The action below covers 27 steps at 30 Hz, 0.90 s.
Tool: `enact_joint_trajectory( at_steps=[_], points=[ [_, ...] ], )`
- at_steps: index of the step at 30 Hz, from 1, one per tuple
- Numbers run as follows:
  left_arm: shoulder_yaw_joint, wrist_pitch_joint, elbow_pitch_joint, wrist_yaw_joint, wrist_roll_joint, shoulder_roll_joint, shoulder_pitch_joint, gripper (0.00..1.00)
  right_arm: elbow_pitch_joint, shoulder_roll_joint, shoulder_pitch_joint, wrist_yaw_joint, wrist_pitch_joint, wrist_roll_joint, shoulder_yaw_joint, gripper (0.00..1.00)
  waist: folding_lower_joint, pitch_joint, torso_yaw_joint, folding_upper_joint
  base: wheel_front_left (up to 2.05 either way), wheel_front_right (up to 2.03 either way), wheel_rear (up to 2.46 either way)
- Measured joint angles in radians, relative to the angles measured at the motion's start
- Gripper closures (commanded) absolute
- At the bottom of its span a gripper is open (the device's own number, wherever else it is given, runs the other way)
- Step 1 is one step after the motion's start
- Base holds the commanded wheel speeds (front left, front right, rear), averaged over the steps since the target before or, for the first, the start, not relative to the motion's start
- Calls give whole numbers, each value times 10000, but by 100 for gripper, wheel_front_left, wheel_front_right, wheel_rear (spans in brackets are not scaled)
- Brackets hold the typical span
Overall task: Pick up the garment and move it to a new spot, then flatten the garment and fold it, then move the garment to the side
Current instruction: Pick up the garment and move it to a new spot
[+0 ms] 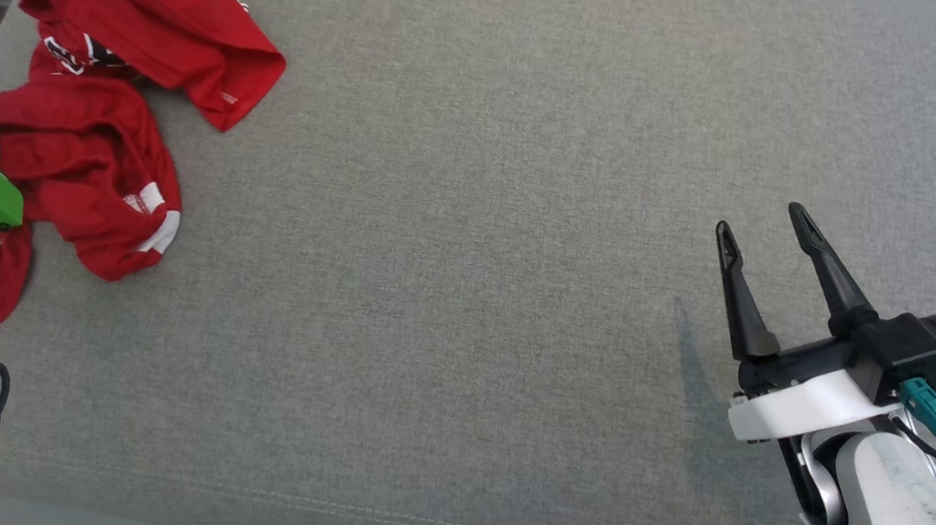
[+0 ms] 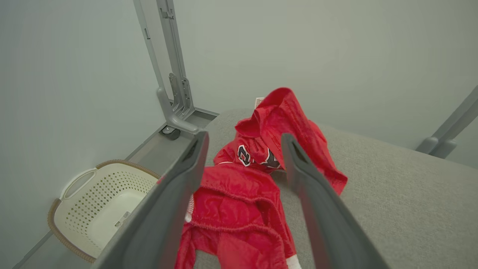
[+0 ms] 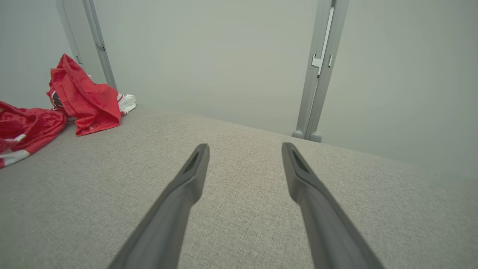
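Red crumpled garment [image 1: 98, 130] with white trim, lying on grey fabric surface [image 1: 474, 296].

Perforated cream basket [image 2: 115, 186], grey fabric surface [image 1: 466, 295]

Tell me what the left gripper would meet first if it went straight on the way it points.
Probably the red garment: it lies crumpled right ahead of the open left gripper, though how far off is unclear.

A grey fabric-covered desk [image 1: 466, 295] carries one crumpled red garment [image 1: 88, 162], lying at its far left corner.
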State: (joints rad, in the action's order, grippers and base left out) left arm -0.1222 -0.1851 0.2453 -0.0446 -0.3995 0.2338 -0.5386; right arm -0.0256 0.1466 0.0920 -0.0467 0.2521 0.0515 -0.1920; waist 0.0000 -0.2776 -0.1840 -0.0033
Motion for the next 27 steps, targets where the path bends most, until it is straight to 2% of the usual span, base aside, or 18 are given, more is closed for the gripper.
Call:
enact_joint_trajectory(
  at_steps=[6,13,19,27],
  points=[
    [-69,-456,865,-88,82,297,-202,0,-6,140,168,-2,0,-17,153,0,1,-677,372,0,0,0,0],
    [328,-917,1781,61,52,100,-365,0,-8,291,307,13,0,-17,380,0,1,-1261,698,0,0,0,0],
    [667,-1304,2545,176,107,58,-446,0,17,368,498,35,0,-46,426,0,1,-1532,768,0,0,0,0],
    [658,-1498,3269,-15,514,307,-645,0,86,366,580,33,2,-46,389,0,1,-1583,736,0,0,0,0]
  ],
)
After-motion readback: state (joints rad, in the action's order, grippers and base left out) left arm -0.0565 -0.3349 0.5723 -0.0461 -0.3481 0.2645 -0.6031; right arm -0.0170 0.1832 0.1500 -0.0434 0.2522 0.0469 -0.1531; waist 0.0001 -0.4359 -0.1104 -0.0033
